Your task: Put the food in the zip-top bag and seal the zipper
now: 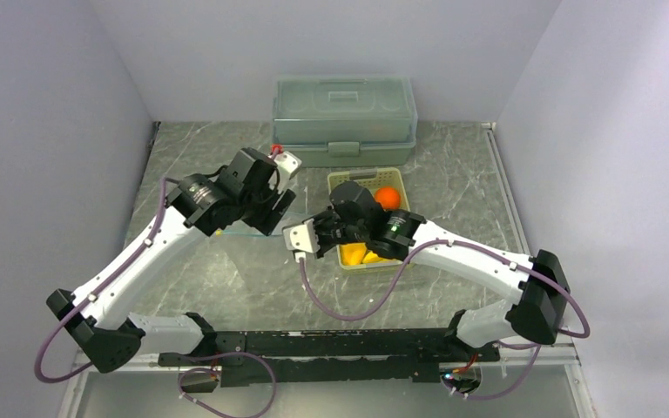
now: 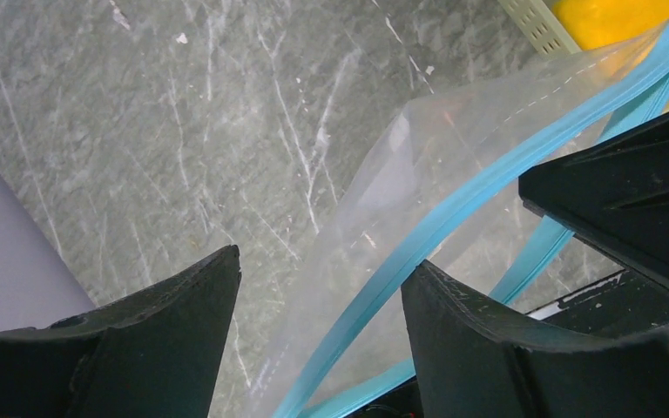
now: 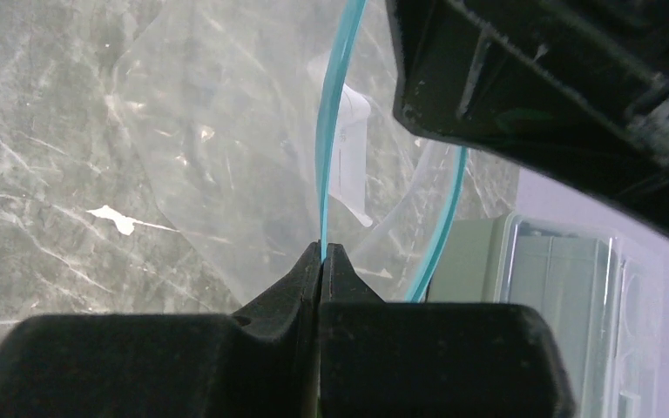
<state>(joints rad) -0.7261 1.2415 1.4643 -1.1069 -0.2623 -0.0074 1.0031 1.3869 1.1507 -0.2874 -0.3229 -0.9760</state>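
1. One zip-top bag (image 3: 226, 131) hangs over the desk (image 1: 253, 283), left of the basket (image 1: 364, 174).
2. I see the right end effector (image 3: 322, 254) clamped on the zipper (image 3: 324, 157); the left end effector (image 2: 322, 261) is open astride it.
3. The orange ball (image 1: 388, 198) lies in the basket.

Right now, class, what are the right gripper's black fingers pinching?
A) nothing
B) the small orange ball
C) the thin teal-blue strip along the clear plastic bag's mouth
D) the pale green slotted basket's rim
C: in the right wrist view, the right gripper is shut on the thin teal-blue strip of the clear plastic bag.
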